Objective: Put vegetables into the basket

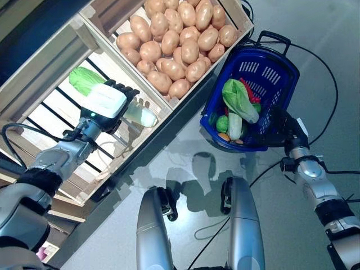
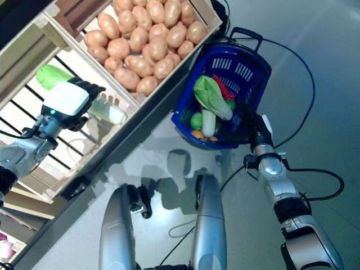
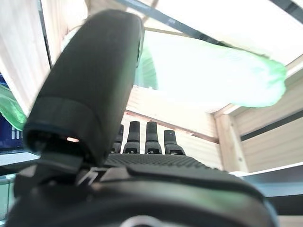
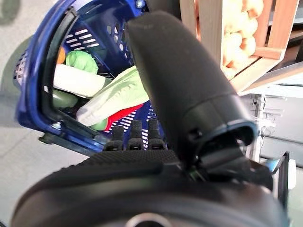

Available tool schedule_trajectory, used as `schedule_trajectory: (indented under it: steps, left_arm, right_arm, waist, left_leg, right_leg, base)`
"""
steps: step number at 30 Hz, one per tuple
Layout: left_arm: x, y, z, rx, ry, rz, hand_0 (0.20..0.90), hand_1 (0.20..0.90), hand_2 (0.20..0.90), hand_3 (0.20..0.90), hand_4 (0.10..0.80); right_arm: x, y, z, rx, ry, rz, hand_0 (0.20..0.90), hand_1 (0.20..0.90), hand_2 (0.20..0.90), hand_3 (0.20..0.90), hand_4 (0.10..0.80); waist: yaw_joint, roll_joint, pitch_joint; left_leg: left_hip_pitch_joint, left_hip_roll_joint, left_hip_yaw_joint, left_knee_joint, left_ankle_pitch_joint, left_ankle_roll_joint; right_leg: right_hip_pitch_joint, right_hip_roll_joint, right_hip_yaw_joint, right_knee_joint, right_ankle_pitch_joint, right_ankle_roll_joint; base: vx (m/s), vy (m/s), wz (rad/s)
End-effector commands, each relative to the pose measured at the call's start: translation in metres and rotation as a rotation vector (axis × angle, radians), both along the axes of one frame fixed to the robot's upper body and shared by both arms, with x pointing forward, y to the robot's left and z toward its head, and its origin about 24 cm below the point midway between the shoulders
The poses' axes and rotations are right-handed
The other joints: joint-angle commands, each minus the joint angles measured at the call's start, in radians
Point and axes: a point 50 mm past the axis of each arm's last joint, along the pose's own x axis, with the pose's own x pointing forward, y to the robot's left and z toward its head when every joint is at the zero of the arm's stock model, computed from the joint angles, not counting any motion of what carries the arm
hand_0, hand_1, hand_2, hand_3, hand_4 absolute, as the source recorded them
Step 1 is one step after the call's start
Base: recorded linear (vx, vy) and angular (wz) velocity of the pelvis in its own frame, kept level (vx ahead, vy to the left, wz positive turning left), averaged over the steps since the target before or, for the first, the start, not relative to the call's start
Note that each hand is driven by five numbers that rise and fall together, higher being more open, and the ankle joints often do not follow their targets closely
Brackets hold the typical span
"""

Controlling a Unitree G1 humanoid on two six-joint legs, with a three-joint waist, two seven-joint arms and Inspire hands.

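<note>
Cabbage (image 1: 107,94) half hidden beneath left hand (image 1: 109,101)

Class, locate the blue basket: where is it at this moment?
In the left eye view, the blue basket sits on the robot's right, beside the potato crate, near the right hand and already holding vegetables.

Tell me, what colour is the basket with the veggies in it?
Blue. The basket shows best in the left eye view, near the right hand.
</note>
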Motion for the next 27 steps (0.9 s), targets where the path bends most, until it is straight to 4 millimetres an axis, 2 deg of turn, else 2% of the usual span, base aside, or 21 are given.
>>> schedule_trajectory:
  steps: [1, 10, 19, 23, 26, 27]
  left_arm:
    - [0.002, 0.013, 0.056, 0.013, -0.195, 0.056, 0.9, 0.9, 0.9, 0.9, 0.8]
    - [0.007, 0.02, 0.073, -0.008, -0.174, 0.152, 0.9, 0.9, 0.9, 0.9, 0.8]
    - [0.015, 0.006, 0.095, -0.037, -0.156, 0.152, 0.9, 0.9, 0.9, 0.9, 0.8]
    - [0.016, 0.002, 0.101, -0.035, -0.162, 0.151, 0.9, 0.9, 0.9, 0.9, 0.8]
    - [0.016, 0.009, 0.098, -0.023, -0.15, 0.176, 0.9, 0.9, 0.9, 0.9, 0.8]
    - [0.016, 0.009, 0.098, -0.024, -0.15, 0.177, 0.608, 0.608, 0.608, 0.608, 0.605]
  right_arm:
    - [0.005, 0.006, 0.051, 0.063, -0.265, 0.063, 0.9, 0.9, 0.9, 0.9, 0.8]
    - [0.005, 0.005, 0.067, 0.088, -0.328, 0.076, 0.9, 0.9, 0.9, 0.9, 0.8]
    - [0.002, 0.004, 0.077, 0.115, -0.378, 0.078, 0.9, 0.9, 0.9, 0.9, 0.8]
    - [0.001, 0.007, 0.078, 0.128, -0.397, 0.086, 0.9, 0.9, 0.9, 0.9, 0.8]
    - [0.0, 0.005, 0.079, 0.142, -0.415, 0.079, 0.9, 0.9, 0.9, 0.9, 0.8]
    - [0.001, 0.005, 0.079, 0.142, -0.417, 0.079, 0.9, 0.9, 0.9, 0.9, 0.8]
  waist:
    - [-0.003, 0.006, -0.027]
    - [-0.01, 0.004, 0.01]
    - [-0.012, 0.003, 0.012]
    - [-0.008, 0.001, 0.012]
    - [-0.011, 0.0, 0.012]
    - [-0.011, 0.0, 0.012]
  left_leg:
    - [-0.003, -0.011, -0.024, -0.007, -0.048, -0.006]
    - [-0.117, -0.001, -0.04, 0.084, -0.07, 0.001]
    - [-0.279, 0.004, -0.052, 0.177, -0.089, 0.015]
    - [-0.3, 0.0, -0.055, 0.187, -0.094, 0.025]
    - [-0.29, 0.001, -0.053, 0.184, -0.091, 0.027]
    - [-0.288, 0.001, -0.053, 0.183, -0.091, 0.027]
  right_leg:
    - [0.056, -0.03, -0.046, -0.078, 0.065, -0.015]
    - [-0.049, -0.031, -0.038, 0.012, 0.049, -0.013]
    - [-0.208, -0.041, -0.028, 0.103, 0.039, -0.014]
    - [-0.23, -0.042, -0.032, 0.108, 0.04, -0.014]
    - [-0.219, -0.041, -0.033, 0.107, 0.04, -0.015]
    - [-0.218, -0.04, -0.033, 0.106, 0.041, -0.015]
  base:
    - [-0.042, 0.015, -0.05]
    - [-0.057, 0.017, -0.02]
    - [-0.073, 0.018, 0.02]
    - [-0.063, -0.008, -0.03]
    - [0.0, 0.0, 0.0]
    - [0.0, 0.0, 0.0]
